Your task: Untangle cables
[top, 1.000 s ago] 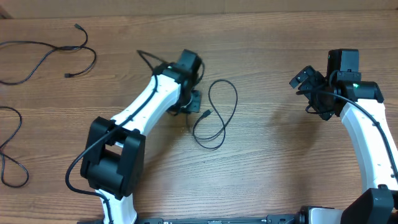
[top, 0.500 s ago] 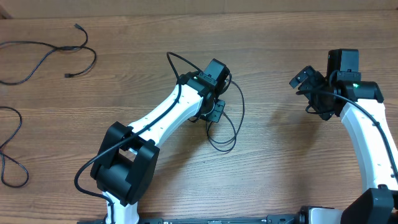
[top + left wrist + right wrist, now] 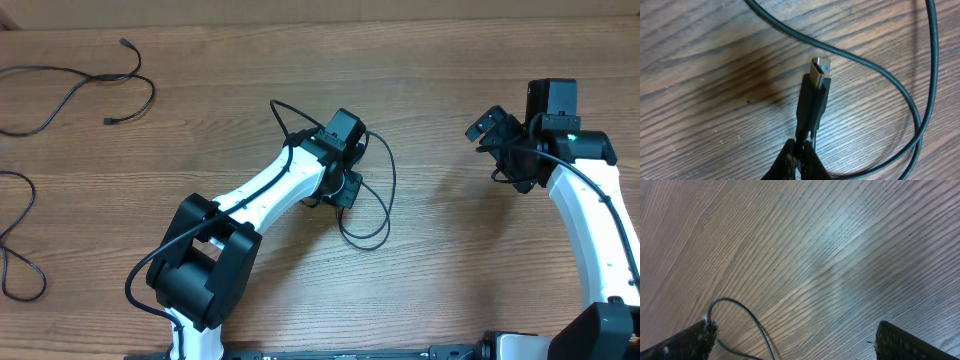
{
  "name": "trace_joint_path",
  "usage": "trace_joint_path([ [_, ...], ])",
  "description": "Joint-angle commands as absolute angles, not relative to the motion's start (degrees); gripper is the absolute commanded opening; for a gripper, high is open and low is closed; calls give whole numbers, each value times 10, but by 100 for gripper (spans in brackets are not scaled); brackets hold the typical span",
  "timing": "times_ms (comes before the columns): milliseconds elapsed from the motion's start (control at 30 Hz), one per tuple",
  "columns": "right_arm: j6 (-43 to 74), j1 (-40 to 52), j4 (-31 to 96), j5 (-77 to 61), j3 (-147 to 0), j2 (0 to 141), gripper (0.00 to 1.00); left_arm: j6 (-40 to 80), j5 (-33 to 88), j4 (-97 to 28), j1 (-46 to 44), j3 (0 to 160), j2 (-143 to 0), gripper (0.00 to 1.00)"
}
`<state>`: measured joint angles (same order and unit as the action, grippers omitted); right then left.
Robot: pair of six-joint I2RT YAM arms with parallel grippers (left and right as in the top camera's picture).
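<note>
1. A brown wooden worktop [image 3: 450,260] fills all three views, its fine grain running roughly left to right in the overhead view.
2. A paler tan strip [image 3: 400,8] runs along its far edge.
3. A dark patch [image 3: 752,75] lies on the wood in the left wrist view.

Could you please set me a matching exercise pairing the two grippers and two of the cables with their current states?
1 left gripper
2 right gripper
3 looped cable
4 top-left cable

A open, holding nothing
B lying free, far left
C shut behind a plug
D held at one end

Pairs: 1-C, 2-A, 3-D, 4-B
</note>
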<state>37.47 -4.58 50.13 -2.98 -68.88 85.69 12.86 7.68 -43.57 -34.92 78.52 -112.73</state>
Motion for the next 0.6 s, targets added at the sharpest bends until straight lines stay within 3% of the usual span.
trace_joint_path([
  [0,374,-50,498,-25,-690,849,100,117,102,-429,-355,778,-1131,8],
  [67,374,-50,498,-25,-690,849,100,117,102,-428,-355,778,-1131,10],
  [200,374,-50,498,-24,-690,849,100,118,102,-429,-355,778,-1131,26],
  [267,374,-50,498,-25,-690,849,100,118,102,-429,-355,778,-1131,25],
  [300,374,-50,498,-24,-690,849,100,118,107,-429,-354,778,-1131,15],
  [333,374,-50,498,-24,-690,849,100,118,115,-429,-354,778,-1131,11],
  [567,374,-50,498,-25,-690,849,100,118,201,-430,-354,785,-1131,25],
])
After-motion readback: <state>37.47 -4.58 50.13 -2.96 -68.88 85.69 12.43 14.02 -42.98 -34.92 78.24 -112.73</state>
